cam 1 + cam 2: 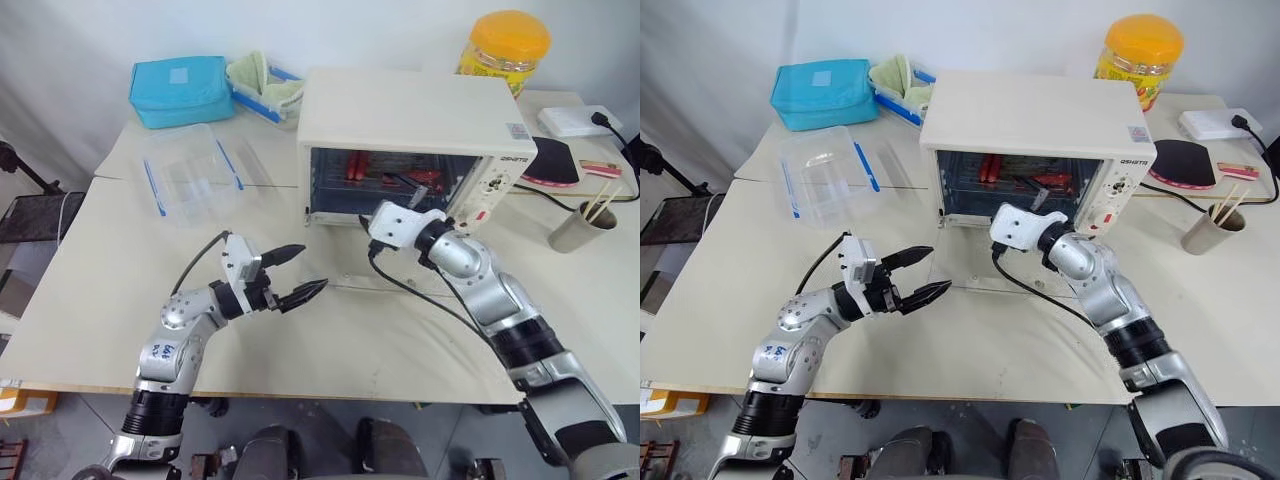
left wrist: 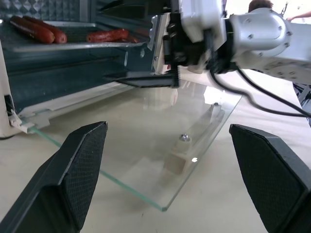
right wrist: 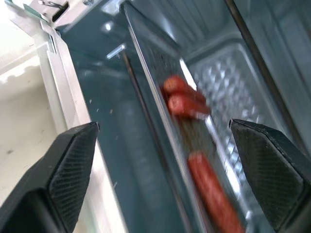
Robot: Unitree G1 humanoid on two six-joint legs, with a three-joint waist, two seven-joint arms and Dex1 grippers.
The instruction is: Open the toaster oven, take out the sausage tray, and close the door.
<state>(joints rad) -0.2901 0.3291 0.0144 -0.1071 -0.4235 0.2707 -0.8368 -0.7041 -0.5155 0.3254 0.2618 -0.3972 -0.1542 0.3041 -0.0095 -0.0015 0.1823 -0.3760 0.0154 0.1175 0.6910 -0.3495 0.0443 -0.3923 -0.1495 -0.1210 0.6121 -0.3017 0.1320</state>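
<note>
Both right fingers (image 3: 73, 170), spread wide, seemingly just before the sausage tray (image 3: 228, 102).

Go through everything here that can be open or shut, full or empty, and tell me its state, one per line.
toaster oven: open, tray inside
door: folded down flat on the table
sausage tray: on the oven rack, holding red sausages
left gripper: open, empty, in front of the door
right gripper: open, empty, at the oven mouth
clear plastic box: lid open, empty
</note>
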